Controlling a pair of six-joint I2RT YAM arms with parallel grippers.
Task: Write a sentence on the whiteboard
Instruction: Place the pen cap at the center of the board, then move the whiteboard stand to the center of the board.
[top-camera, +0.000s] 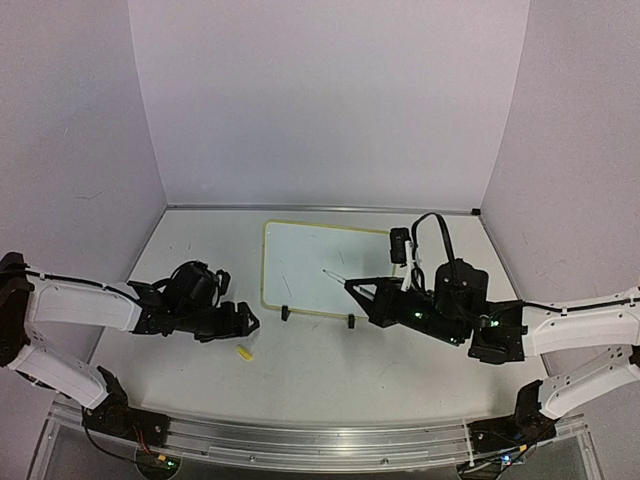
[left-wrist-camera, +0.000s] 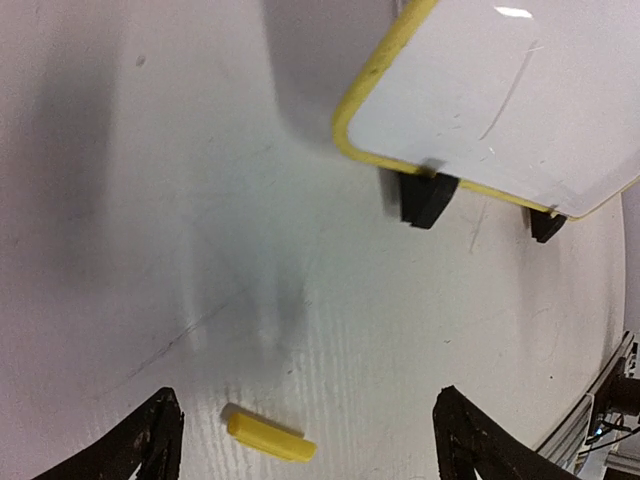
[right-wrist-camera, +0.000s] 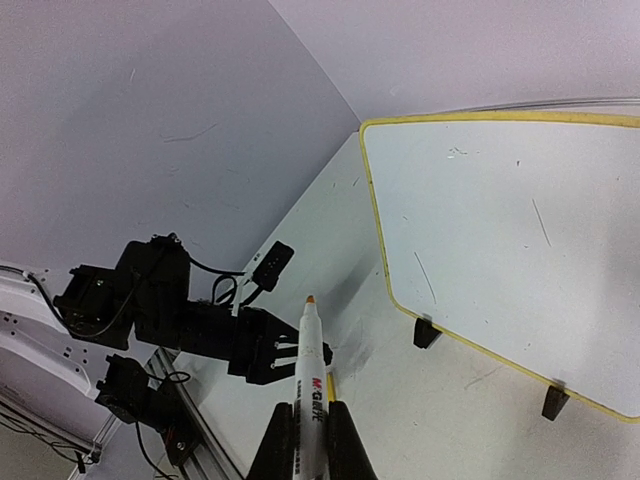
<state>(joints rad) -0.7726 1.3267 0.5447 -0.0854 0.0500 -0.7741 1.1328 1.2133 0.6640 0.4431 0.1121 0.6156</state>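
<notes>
Lilac walls round a white table (top-camera: 330, 375). Propped at the far middle on two black clip feet (top-camera: 285, 313): whiteboard (top-camera: 310, 262), leaning back, long axis running left to right. Carries only a few faint stray strokes; no sentence readable, so judged hardly begun.

Clamped in the right gripper (right-wrist-camera: 308, 440): uncapped marker (right-wrist-camera: 312, 365), tip pointing left and a little far. Lies to the far side of that claw, just beside the tip. Seems from above to overlap the lower face, yet from the right wrist sits clear of the yellow frame, so probably not touching. Marker axis nearly along the board's length, not into its face. Likely needs turning toward the far side before meeting the board.

Right arm plainly nearer. Left gripper (left-wrist-camera: 308, 405) spread wide, holding nothing, low over a yellow cap (left-wrist-camera: 270, 438) on the table, near and left of the board.
</notes>
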